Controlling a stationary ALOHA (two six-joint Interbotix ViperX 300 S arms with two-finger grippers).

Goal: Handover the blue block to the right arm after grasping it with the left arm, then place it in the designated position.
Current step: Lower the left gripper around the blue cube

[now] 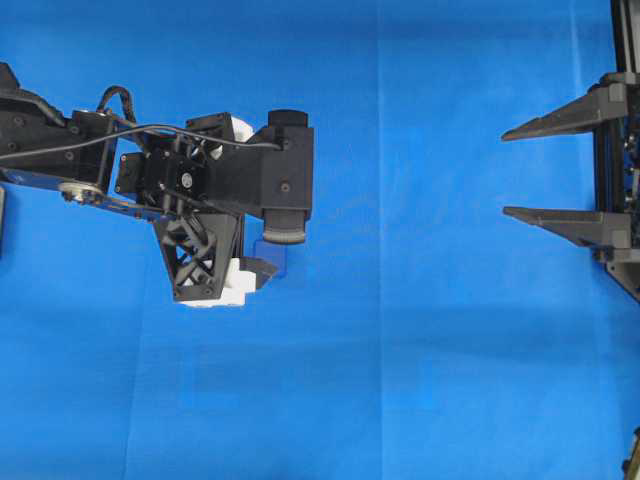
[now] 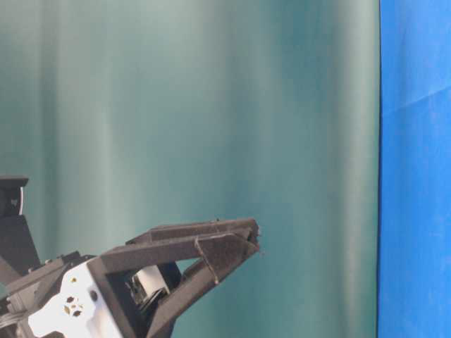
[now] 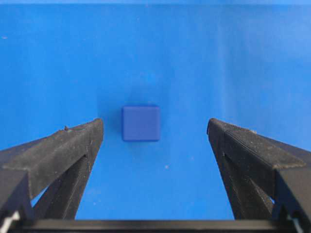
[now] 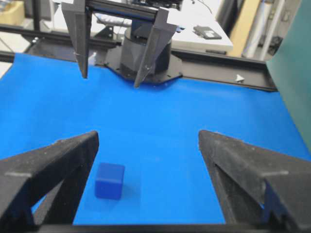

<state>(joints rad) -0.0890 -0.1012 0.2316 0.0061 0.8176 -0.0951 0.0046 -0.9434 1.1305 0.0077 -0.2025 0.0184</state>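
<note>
The blue block (image 3: 141, 123) lies flat on the blue cloth, a small dark cube. My left gripper (image 3: 154, 126) hangs above it pointing down, open, with the block below and slightly left of centre between the two black fingers (image 3: 73, 145). From overhead only part of the blue block (image 1: 281, 260) shows under the left gripper (image 1: 268, 248). My right gripper (image 1: 505, 172) waits open at the right edge, far from the block. In the right wrist view the blue block (image 4: 110, 180) sits near the left finger (image 4: 63, 160) of the right gripper (image 4: 148, 136), with the left gripper (image 4: 110, 81) hanging beyond.
The blue cloth (image 1: 420, 380) covers the table. A teal-green backdrop (image 2: 211, 105) fills the table-level view, where the left gripper (image 2: 243, 243) shows side-on. The left arm's black base and rail (image 4: 146, 63) stand at the cloth's far edge.
</note>
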